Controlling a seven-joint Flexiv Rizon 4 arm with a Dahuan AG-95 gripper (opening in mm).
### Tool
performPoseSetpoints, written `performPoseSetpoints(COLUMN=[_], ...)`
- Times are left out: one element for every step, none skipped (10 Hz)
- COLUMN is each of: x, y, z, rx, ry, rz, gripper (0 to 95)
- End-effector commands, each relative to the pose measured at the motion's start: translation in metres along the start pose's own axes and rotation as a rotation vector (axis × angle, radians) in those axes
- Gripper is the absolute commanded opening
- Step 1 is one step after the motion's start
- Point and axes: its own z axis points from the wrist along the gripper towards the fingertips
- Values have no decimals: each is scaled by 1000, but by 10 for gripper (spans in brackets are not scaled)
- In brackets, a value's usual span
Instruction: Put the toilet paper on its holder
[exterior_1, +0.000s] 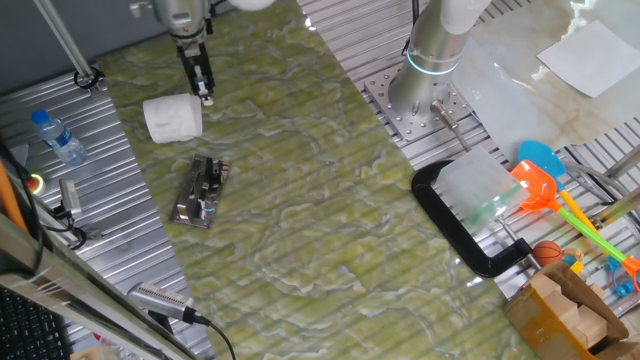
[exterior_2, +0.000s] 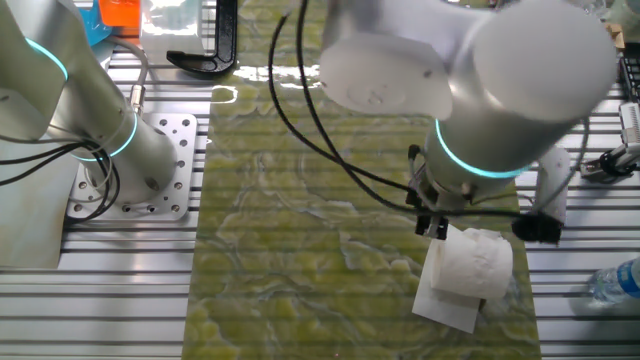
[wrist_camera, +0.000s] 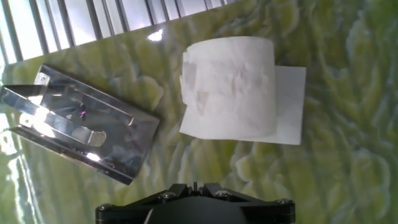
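Note:
The toilet paper (exterior_1: 172, 117) is a white roll lying on its side on the green marbled mat, with a loose sheet trailing from it. It also shows in the other fixed view (exterior_2: 478, 262) and in the hand view (wrist_camera: 230, 87). The holder (exterior_1: 200, 192) is a shiny metal plate lying flat on the mat just in front of the roll; it shows left of the roll in the hand view (wrist_camera: 81, 124). My gripper (exterior_1: 205, 95) hangs just above the roll's right end with its fingers together and holds nothing. It also shows in the other fixed view (exterior_2: 432, 225).
A black C-shaped clamp (exterior_1: 455, 215) lies at the mat's right edge by the arm's base (exterior_1: 430, 90). A water bottle (exterior_1: 55, 135) lies to the left. Toys (exterior_1: 545, 185), a cardboard box (exterior_1: 565, 310) and a white sheet (exterior_1: 590, 55) are at the right.

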Motion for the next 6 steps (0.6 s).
performPoseSetpoints(x=[-6, -7, -8, -11, -11, -11], y=[1, 2, 4, 6, 6, 6], z=[0, 0, 1, 0, 0, 0], rx=[35, 33, 31, 30, 33, 29], ry=[9, 11, 11, 13, 17, 18], rz=[-34, 11, 11, 11, 11, 11], gripper=[0, 0, 0, 0, 0, 0])
